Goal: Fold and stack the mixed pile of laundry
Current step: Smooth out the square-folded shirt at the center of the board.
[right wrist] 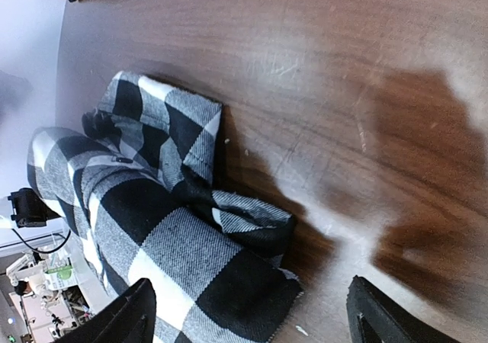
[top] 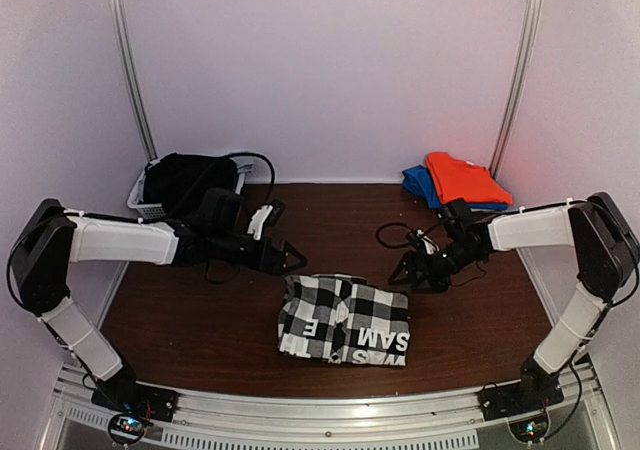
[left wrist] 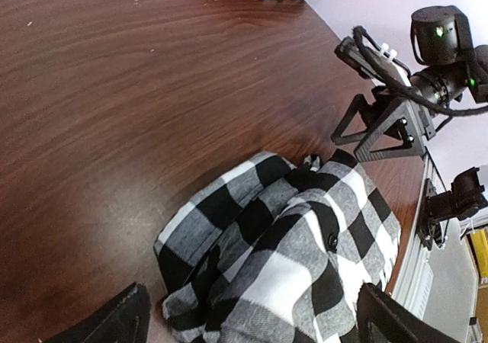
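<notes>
Top external view puts the checked shirt (top: 345, 320) folded just nearer you than both claws. Your left gripper (top: 298, 260) and right gripper (top: 405, 277) hang just beyond its far corners, spread wide, holding nothing. Beyond the right one, the orange-red garment (top: 462, 178) lies folded on a blue garment (top: 416, 182). Beyond the left, the black garment (top: 185, 182) heaps in the basket (top: 148, 207), seemingly unfolded. I'd judge that folding it and stacking the checked shirt are left.

Soft, even light from above, walls (top: 320, 70) look pinkish. Wrist cams show pale glare patches on the table (right wrist: 366, 53) w/ soft shadows, bottom corners kinda blurry imo.
</notes>
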Available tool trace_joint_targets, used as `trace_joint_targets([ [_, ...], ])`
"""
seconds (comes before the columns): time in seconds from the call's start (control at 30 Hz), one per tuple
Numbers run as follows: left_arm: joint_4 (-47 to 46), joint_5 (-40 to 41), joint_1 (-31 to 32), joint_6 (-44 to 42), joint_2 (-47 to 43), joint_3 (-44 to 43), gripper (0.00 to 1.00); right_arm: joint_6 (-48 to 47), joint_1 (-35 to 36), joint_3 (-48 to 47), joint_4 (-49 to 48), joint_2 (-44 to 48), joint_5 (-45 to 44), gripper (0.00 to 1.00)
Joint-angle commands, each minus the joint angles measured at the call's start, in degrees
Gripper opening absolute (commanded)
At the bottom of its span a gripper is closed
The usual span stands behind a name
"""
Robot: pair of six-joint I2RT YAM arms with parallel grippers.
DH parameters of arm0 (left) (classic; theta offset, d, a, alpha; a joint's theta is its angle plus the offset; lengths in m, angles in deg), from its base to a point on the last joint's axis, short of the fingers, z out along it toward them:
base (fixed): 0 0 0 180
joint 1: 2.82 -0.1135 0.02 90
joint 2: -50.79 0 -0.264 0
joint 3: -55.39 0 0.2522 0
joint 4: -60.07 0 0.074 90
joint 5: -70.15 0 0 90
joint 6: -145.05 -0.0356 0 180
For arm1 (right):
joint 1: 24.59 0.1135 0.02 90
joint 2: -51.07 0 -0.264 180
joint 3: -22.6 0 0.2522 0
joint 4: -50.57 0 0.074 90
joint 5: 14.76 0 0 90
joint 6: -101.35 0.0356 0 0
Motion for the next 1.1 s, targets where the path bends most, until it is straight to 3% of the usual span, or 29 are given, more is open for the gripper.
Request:
trace_joint_targets([
  [0.0,8.3,-6.5,0.2,-11.1,4.7,-9.6,0.95,-3.2,-2.8,-3.1,0.4,3.5,1.2,0.86],
  [0.2,19.8,-11.4,0.7,-21.3,14.4,-22.2,0.86,-0.5,-2.1,-9.8,-3.0,-4.7,8.9,0.73],
  [0.37,22.8,-14.3,2.1,-27.1,18.3,-22.8,0.79,-0.8,2.3,-12.4,-4.0,-9.3,12.0,0.71],
  [0.53,24.7,-15.2,2.6,-32.1,18.0,-18.6,0.60,-2.1,6.8,-10.9,-2.0,-11.6,14.2,0.63],
  [0.7,25.6,-14.2,2.6,-38.8,13.8,-13.6,0.33,-0.3,9.9,-4.4,-2.6,-6.4,15.0,0.60],
  [0.77,24.6,-12.7,2.6,-41.5,11.1,-10.9,0.29,0.4,10.8,-2.4,-2.3,-3.7,15.8,0.58],
  [0.87,23.0,-9.5,2.6,-46.3,6.8,-6.5,0.29,0.7,13.8,-0.3,-0.5,-0.1,17.5,0.56],
  [1.07,23.9,-7.0,3.3,-49.6,-0.5,-7.7,0.47,2.2,12.0,-1.0,0.3,4.0,20.0,0.65],
])
